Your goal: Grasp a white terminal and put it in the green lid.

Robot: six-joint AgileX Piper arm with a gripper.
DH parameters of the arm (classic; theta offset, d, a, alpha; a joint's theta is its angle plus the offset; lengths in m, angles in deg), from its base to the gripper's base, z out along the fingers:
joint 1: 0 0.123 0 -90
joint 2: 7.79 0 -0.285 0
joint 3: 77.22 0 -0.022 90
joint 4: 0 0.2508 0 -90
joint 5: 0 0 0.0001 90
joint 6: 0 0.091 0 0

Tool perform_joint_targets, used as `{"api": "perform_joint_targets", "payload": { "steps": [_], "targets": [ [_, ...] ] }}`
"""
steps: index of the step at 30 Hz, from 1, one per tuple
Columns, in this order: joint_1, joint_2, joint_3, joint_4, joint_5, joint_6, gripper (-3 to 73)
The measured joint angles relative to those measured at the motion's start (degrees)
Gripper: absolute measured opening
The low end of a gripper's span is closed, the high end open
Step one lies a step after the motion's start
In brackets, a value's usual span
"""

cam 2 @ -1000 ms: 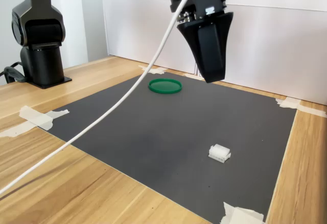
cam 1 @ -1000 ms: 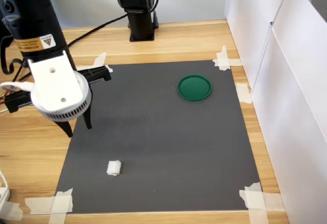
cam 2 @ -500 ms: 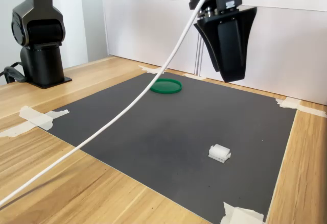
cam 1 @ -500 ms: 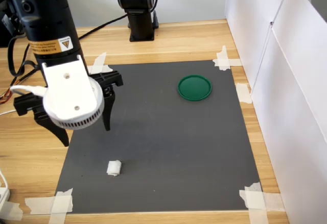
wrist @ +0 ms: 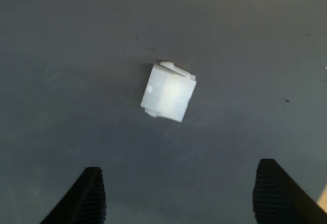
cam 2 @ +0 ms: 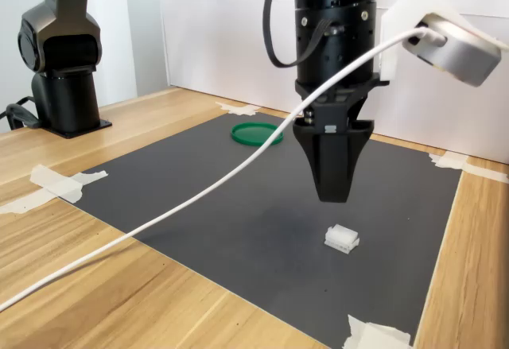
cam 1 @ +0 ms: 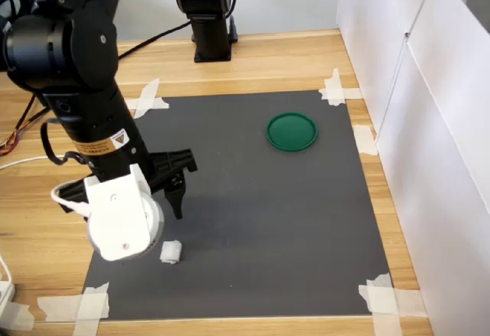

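Observation:
The white terminal [cam 1: 171,252] lies on the dark mat [cam 1: 268,221] near its front left corner in the first exterior view. The wrist view shows the white terminal [wrist: 168,92] ahead of the gap between my two black fingertips [wrist: 92,196]. My gripper [cam 2: 332,196] hangs open a little above the mat, just short of the white terminal [cam 2: 342,238] and apart from it, holding nothing. In the first exterior view the wrist camera housing hides one finger. The green lid [cam 1: 292,132] sits empty far across the mat; the second exterior view shows the green lid [cam 2: 256,133] behind my arm.
A black stand [cam 1: 205,14] rises at the table's back edge. White panels [cam 1: 429,122] wall the first exterior view's right side. Tape strips [cam 1: 84,305] pin the mat's corners. A white cable [cam 2: 199,198] trails from the wrist across the second exterior view.
My arm has swung forward and down across the mat toward the white terminal. The gripper has opened wider and the terminal and lid have not moved.

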Motion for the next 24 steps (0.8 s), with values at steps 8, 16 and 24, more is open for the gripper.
{"api": "perform_joint_targets", "payload": {
  "steps": [8,16,24],
  "targets": [
    [0.06,1.73,0.00,1.84,-1.47,6.56,69.8],
    [0.11,3.39,0.00,1.60,-3.19,9.53,69.8],
    [0.11,5.04,0.00,2.64,-4.39,9.69,69.8]
  ]
}}
